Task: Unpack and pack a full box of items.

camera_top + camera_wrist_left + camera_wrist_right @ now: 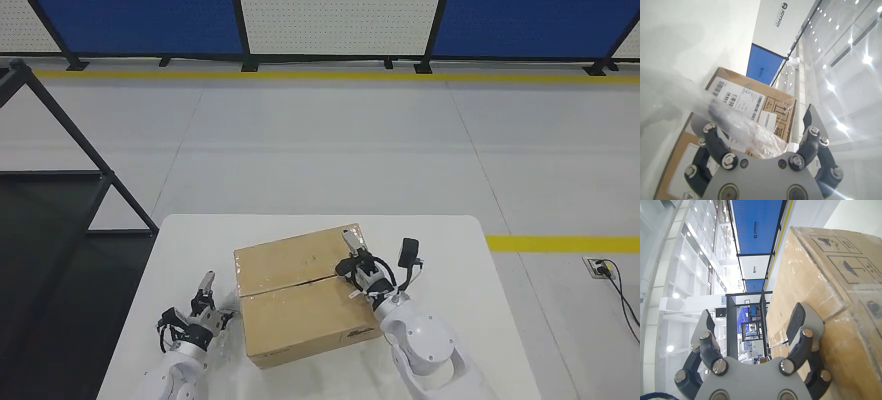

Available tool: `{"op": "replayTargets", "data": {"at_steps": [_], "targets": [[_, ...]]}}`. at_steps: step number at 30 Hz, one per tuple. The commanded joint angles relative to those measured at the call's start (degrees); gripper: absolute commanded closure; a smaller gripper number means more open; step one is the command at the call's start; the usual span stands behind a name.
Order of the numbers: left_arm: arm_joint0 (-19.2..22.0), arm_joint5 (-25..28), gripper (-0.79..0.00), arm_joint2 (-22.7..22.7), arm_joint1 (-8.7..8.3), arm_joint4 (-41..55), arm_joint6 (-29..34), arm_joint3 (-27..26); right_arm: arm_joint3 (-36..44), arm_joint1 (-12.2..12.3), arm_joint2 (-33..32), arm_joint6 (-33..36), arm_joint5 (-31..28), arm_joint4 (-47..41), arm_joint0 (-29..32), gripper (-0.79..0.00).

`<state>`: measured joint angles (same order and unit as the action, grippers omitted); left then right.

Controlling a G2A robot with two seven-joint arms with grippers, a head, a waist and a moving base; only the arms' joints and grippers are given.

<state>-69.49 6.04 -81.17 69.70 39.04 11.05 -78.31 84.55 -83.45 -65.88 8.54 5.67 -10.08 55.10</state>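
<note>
The white table (450,250) carries one cardboard box (300,300) at its middle, flaps folded shut with their seam running across the top. In the top view a black metal rack (70,150) stands on the floor at the table's 9 o'clock side.

The right gripper (753,315) sits at about 2 o'clock of the box, over the top by the seam's end. Its jaws stand wide apart. One ribbed finger pad (797,321) lies against the box's upper edge where clear tape wraps the corner, and the other finger hangs free in the air with nothing between the two.

The left gripper (206,288) is on the table at about 9 o'clock of the box, just beside its side wall. Its jaws also stand apart. A crumpled strip of clear plastic (745,125) lies across the gap and hides one finger; whether it is stuck to that finger cannot be told.

A white shipping label (738,96) with barcodes is stuck on the box wall facing the left gripper, and a smaller white sticker (768,118) sits next to it. Black handling symbols (846,266) are printed on the wall beside the right gripper.
</note>
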Motion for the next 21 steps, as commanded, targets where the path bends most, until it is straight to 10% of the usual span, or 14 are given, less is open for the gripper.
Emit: {"op": "replayTargets", "data": {"at_steps": [1,21], "targets": [[0.5,0.0,-0.785,-0.2,0.19,1.2,-1.1,0.2,0.1,0.0,0.0,0.0,0.1,0.1,0.0,-0.785],[-8.5,17.5,-0.785,-7.0,1.31,-3.1,-16.3,-10.8,-1.7,-0.5,-0.3,0.9,0.3,-0.1,-1.7,-0.785]]}}
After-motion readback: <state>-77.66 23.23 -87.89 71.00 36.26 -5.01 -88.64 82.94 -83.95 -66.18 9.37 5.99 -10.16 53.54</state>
